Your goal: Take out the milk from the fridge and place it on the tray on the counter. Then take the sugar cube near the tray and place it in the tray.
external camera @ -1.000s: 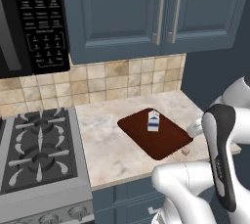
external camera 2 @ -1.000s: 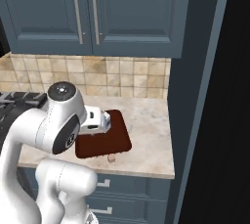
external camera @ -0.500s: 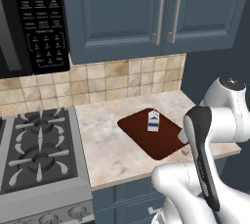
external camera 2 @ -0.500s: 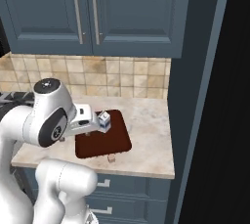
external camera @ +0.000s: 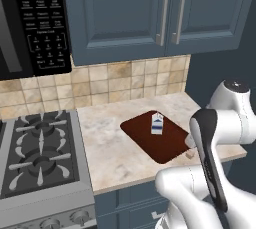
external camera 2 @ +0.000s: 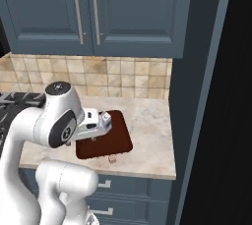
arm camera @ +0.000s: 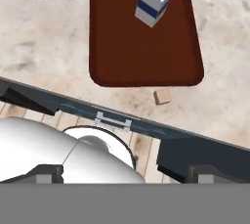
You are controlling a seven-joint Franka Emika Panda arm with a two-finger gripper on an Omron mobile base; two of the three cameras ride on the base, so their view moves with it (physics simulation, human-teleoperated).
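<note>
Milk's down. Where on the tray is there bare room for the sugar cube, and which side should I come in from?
The tray is bare across its near half, between the milk and the rim facing the sugar cube; its stove-side half is free too. The far corner by the milk is crowded. The counter between stove and tray is bare, probably the easiest way in.

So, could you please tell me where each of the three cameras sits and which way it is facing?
Left base view: behind the arm to its left, facing the counter, stove and tray; arm at lower right.
Right base view: behind to its right, same counter; arm at lower left.
Hand view: on the hand, looking down at the tray's near edge.
All three share the tray, milk and sugar cube.
</note>
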